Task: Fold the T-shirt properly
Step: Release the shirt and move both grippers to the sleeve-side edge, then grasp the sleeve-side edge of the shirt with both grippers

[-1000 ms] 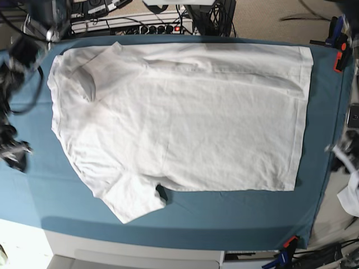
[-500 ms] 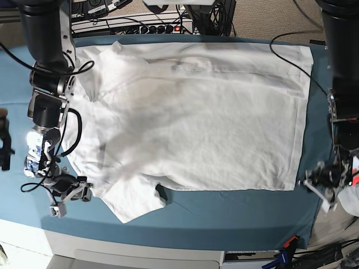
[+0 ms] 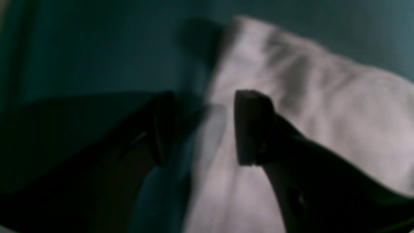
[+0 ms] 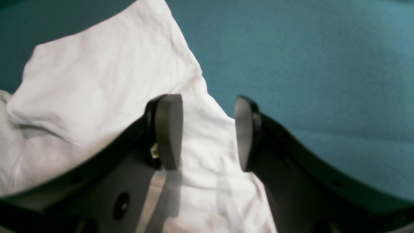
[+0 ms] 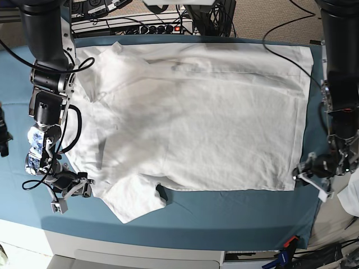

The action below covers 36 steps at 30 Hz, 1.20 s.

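Observation:
The white T-shirt (image 5: 190, 112) lies spread flat on the teal cloth (image 5: 224, 213), collar end to the left and bottom hem to the right. My right gripper (image 5: 70, 193) stands open at the near-left sleeve. In the right wrist view the sleeve's edge (image 4: 97, 84) runs under the gap of that gripper (image 4: 207, 132). My left gripper (image 5: 309, 180) is open at the near-right hem corner. The left wrist view is blurred. There the shirt's edge (image 3: 323, 106) passes between the spread fingers of the gripper (image 3: 202, 129). Neither gripper has closed on fabric.
A power strip with cables (image 5: 134, 25) runs along the back edge. Clamps (image 5: 289, 244) pin the teal cloth at the near-right corner. A white fabric scrap (image 5: 352, 199) hangs off the right side. The table's pale front edge (image 5: 140, 252) is close below the right gripper.
Both arms have come down into view from the sides. Since half a second ago the left gripper has shifted in to the hem corner, and the right gripper has edged toward the sleeve.

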Available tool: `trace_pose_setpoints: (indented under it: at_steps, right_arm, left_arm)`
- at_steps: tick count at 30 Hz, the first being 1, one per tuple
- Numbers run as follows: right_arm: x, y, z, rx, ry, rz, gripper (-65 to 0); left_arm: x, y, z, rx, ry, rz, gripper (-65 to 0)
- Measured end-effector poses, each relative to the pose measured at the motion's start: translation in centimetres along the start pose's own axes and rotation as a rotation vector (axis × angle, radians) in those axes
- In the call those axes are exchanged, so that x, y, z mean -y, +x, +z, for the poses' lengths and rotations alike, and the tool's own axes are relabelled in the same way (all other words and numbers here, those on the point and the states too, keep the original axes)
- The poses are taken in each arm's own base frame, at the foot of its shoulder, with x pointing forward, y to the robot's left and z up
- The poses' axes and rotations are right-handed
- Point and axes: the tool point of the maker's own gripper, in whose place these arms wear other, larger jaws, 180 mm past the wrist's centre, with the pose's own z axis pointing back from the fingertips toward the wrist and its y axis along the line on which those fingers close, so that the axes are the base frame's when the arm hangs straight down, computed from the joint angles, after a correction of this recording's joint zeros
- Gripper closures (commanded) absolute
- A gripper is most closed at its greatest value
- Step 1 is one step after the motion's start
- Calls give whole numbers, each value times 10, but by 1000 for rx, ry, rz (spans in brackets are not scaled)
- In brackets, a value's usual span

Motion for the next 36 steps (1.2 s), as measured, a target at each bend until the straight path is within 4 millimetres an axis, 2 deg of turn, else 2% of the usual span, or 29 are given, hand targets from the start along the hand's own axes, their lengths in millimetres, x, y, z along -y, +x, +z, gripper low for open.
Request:
trace_pose_setpoints:
  at_steps: [4, 5, 6, 8, 9, 12, 17, 19, 22, 26, 29, 31, 36]
  right_arm:
    - [0, 0, 0, -1, -1, 1, -263]
    - [0, 0, 0, -1, 0, 0, -263]
    - [0, 0, 0, -1, -1, 1, -263]
    - [0, 0, 0, -2, -1, 2, -263]
    - [0, 0, 0, -1, -1, 2, -263]
    - [10, 0, 1, 0, -51, 42, -263]
    - [67, -7, 16, -44, -327, -14, -264]
    - [75, -15, 21, -83, -348, -27, -264]
    - [72, -27, 16, -90, -308, -130, -264]
    - [72, -69, 9, -114, -265, -363, -264]
    - [79, -77, 10, -62, -234, -485, -264]
    - [75, -74, 10, -33, -192, -528, -264]
    - [54, -68, 6, -11, -68, -564, -264]
  left_arm:
    - [18, -1, -8, 9, -43, 23, -278]
    - [20, -1, -9, 10, -50, 23, -251]
    - [22, -2, -10, 8, -52, 21, -207]
    - [23, -4, -11, 3, -55, 18, -54]
    - [22, -6, -11, 0, -50, 19, 0]
    - [21, -3, -11, 12, -45, 19, 0]
    - [23, 4, -8, 24, -48, 3, 0]
    - [25, 4, -8, 26, -59, -6, 0]
    - [32, 8, -8, 36, -81, -18, 0]
    - [33, 7, -8, 36, -83, -19, 0]
    - [33, 8, -8, 38, -87, -20, 0]
    - [33, 8, -8, 37, -85, -21, 0]
    - [35, 8, -8, 37, -97, -31, 0]
